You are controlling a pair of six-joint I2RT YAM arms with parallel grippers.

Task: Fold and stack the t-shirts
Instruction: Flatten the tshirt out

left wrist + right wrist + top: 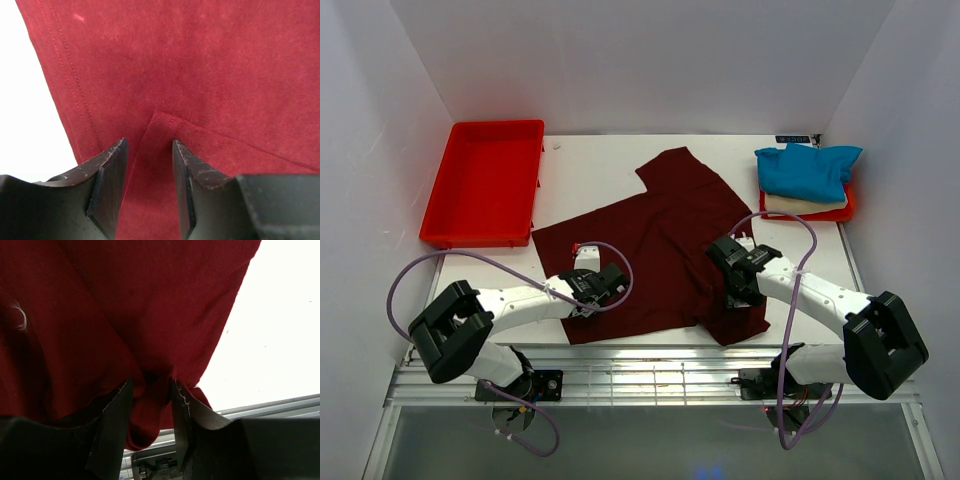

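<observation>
The dark maroon t-shirt (660, 245) lies spread across the middle of the table. My left gripper (592, 292) rests on its near left part. In the left wrist view the gripper (149, 142) is open, with flat cloth (200, 75) and a folded hem corner between its fingers. My right gripper (734, 272) is on the shirt's near right part. In the right wrist view the gripper (150, 382) is closing on a bunch of the maroon cloth (125, 315), lifted off the table. The bright blue t-shirt (808, 168) lies folded on the cream one (798, 204) at the back right.
An empty red tray (485, 180) stands at the back left. A second red tray (840, 212) holds the blue and cream shirts. White walls enclose the table. The table's metal front rail (270, 407) lies just below the right gripper.
</observation>
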